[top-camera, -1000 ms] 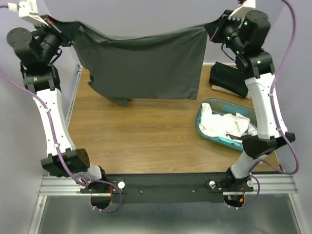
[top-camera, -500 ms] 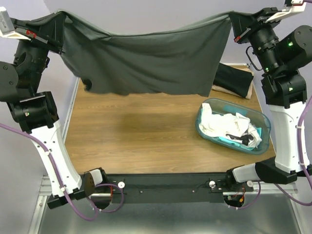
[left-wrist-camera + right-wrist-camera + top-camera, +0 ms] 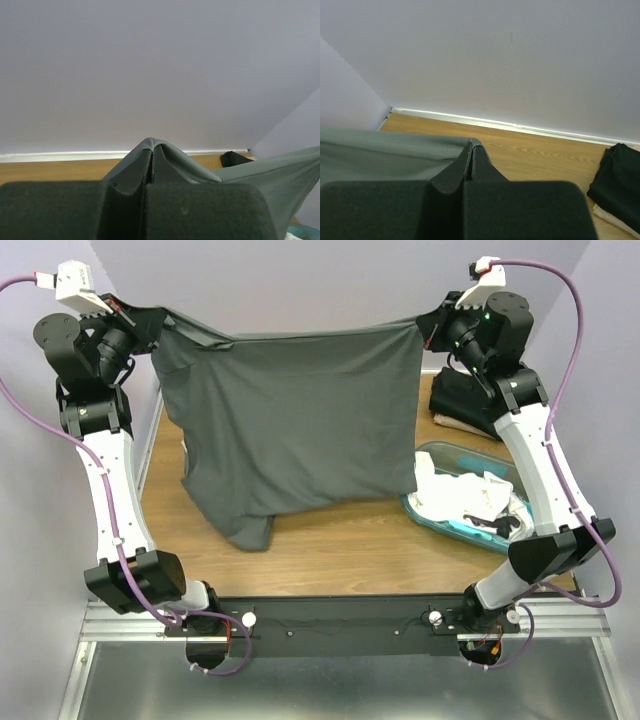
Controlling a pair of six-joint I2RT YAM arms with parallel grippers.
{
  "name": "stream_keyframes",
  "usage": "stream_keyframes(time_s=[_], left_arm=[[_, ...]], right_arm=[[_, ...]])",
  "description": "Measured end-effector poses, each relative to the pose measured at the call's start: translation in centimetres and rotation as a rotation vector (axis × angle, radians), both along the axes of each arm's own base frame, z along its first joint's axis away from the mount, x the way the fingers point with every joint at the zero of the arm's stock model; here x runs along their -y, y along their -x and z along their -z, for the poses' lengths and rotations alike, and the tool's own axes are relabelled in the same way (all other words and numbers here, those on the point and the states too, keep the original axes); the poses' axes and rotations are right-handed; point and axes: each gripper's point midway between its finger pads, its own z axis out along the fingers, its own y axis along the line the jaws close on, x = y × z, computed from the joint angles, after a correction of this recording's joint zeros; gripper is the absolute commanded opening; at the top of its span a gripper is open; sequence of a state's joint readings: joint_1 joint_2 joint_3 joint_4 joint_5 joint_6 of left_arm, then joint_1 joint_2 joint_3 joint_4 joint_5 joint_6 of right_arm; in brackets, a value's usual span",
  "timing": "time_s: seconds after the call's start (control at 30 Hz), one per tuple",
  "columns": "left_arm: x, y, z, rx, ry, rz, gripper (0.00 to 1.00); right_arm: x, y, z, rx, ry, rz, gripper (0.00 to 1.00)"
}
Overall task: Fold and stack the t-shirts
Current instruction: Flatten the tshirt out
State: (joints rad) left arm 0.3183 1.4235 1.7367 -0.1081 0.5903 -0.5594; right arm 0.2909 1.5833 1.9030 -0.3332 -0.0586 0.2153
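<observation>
The left gripper (image 3: 152,320) was clamped tight on one top corner of the dark grey t-shirt (image 3: 290,420). In the left wrist view a fold of cloth bulged up over its closed fingertips. The right gripper (image 3: 428,326) was pinched shut on the opposite top corner in the same way. Both were raised above the table (image 3: 350,550), the left at about 10 o'clock in the top view and the right at about 2 o'clock.

Between them the shirt's upper edge ran nearly taut. The rest hung as a broad sheet toward 6 o'clock, its lowest corner drooping near 7 o'clock. Whether that corner touched the wood could not be told.

A folded black t-shirt (image 3: 465,400) lay at 2 o'clock beneath the right arm. Crumpled white t-shirts (image 3: 465,495) sat in the teal tub (image 3: 455,527) at about 4 o'clock.
</observation>
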Motion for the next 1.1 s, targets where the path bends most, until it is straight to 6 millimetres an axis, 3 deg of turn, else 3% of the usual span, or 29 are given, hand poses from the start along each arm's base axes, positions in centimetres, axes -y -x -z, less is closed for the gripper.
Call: stream_keyframes(time_s=[0.13,0.27,0.4,0.5,0.63,0.8,0.97,1.07,1.1], left_arm=[[0.5,2.2,-1.7,0.047,-0.057,-0.013,0.0],[1.4,6.6,-4.4,0.131,-0.115,-0.055,0.0],[2.1,11.1,-5.8,0.197,-0.154,-0.106,0.0],[2.3,14.1,-6.5,0.23,-0.177,-0.153,0.0],[1.9,16.2,-7.5,0.253,-0.21,-0.226,0.0],[0.5,19.0,-12.0,0.331,-0.303,-0.367,0.0],[0.5,20.3,-14.5,0.395,-0.347,-0.4,0.0],[0.3,18.6,-13.3,0.369,-0.344,-0.378,0.0],[0.2,17.5,-12.6,0.352,-0.336,-0.362,0.0]], right_arm=[[-0.5,1.5,-0.1,0.019,0.004,-0.054,0.01],[-0.7,3.7,-0.4,0.058,0.019,-0.11,0.01],[-0.6,6.7,-1.0,0.098,0.034,-0.16,0.0],[-0.5,9.4,-2.4,0.147,0.037,-0.196,0.0],[-0.2,12.7,-5.1,0.235,0.031,-0.233,0.0],[0.3,15.8,-7.7,0.321,0.02,-0.255,0.0],[0.1,15.4,-8.0,0.327,0.015,-0.257,0.01],[-0.4,13.6,-7.1,0.297,0.018,-0.259,0.0],[-0.8,12.3,-6.1,0.27,0.02,-0.258,0.0]])
